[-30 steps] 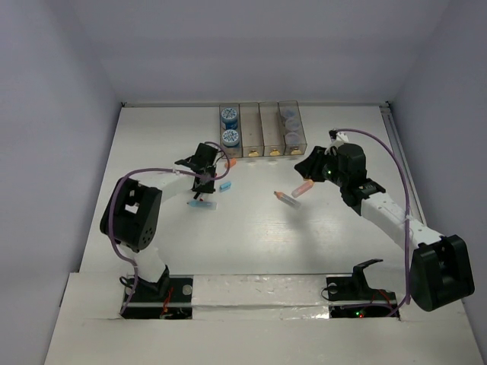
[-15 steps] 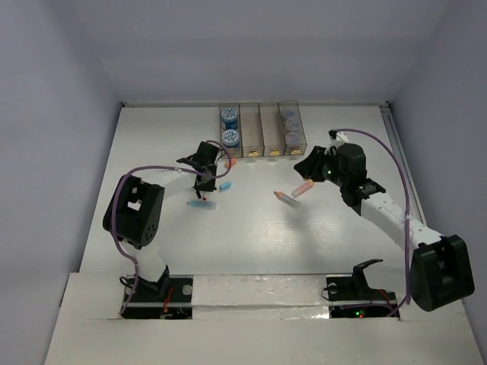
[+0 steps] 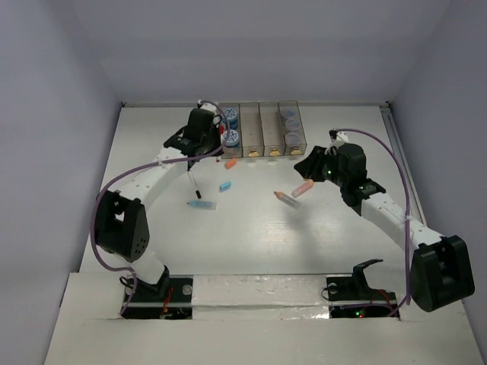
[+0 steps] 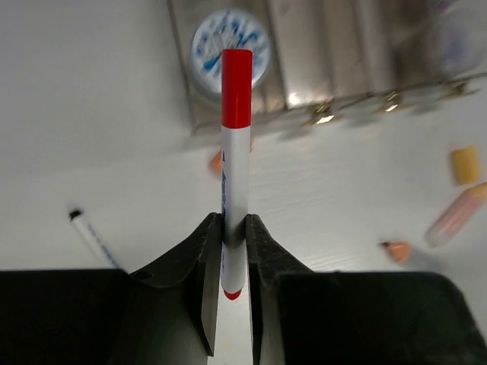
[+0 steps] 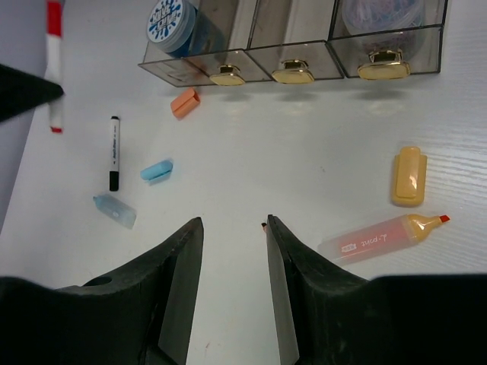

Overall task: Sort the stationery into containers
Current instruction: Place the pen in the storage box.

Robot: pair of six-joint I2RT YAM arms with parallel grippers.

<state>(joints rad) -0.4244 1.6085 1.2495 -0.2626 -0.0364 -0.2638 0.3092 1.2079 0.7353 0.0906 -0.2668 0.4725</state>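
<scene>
- We see the left gripper clamped on the lower barrel of a white marker with a red cap, held off the table.
- The marker's cap points toward a round blue-topped roll in the left-end bin of four joined translucent brownish plastic bins.
- We find the right gripper with its jaws apart and nothing between them, above the white table.
- A pink highlighter with an orange tip lies close to it, near a yellow-orange cap.
- A short orange stick, a light-blue stick and a thin black-capped pen lie loose before the bins.
</scene>
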